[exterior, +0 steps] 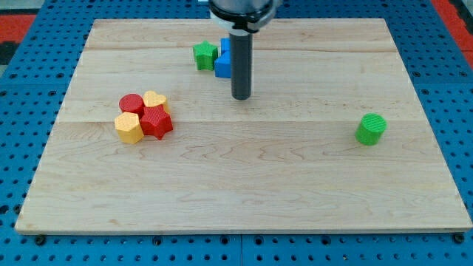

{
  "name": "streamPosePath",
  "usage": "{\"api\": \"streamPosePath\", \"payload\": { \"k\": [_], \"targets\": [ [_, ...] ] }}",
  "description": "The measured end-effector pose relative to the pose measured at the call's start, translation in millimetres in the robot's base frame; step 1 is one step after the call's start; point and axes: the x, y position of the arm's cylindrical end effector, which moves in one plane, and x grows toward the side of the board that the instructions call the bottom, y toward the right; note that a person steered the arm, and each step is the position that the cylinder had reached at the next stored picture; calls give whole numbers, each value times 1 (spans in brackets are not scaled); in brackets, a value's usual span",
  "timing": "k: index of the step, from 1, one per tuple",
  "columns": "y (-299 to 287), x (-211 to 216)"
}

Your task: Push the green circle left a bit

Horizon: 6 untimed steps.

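The green circle [371, 128] stands alone on the wooden board [244, 185] at the view's right. My tip [241, 97] is on the board near the top centre, well to the left of the green circle and apart from it. A blue block [225, 60] sits just behind and left of the rod, partly hidden by it. A green star [205, 55] lies left of the blue block.
A cluster at the view's left holds a red circle [131, 104], a yellow heart [154, 99], a red star [156, 122] and a yellow hexagon [128, 128]. A blue pegboard [458, 89] surrounds the board.
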Motion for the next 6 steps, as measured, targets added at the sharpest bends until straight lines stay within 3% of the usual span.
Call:
{"api": "streamPosePath", "payload": {
  "k": [1,3,4,5,6],
  "targets": [
    [62,27],
    [239,16],
    [311,53],
    [300,97],
    [241,89]
  ]
}}
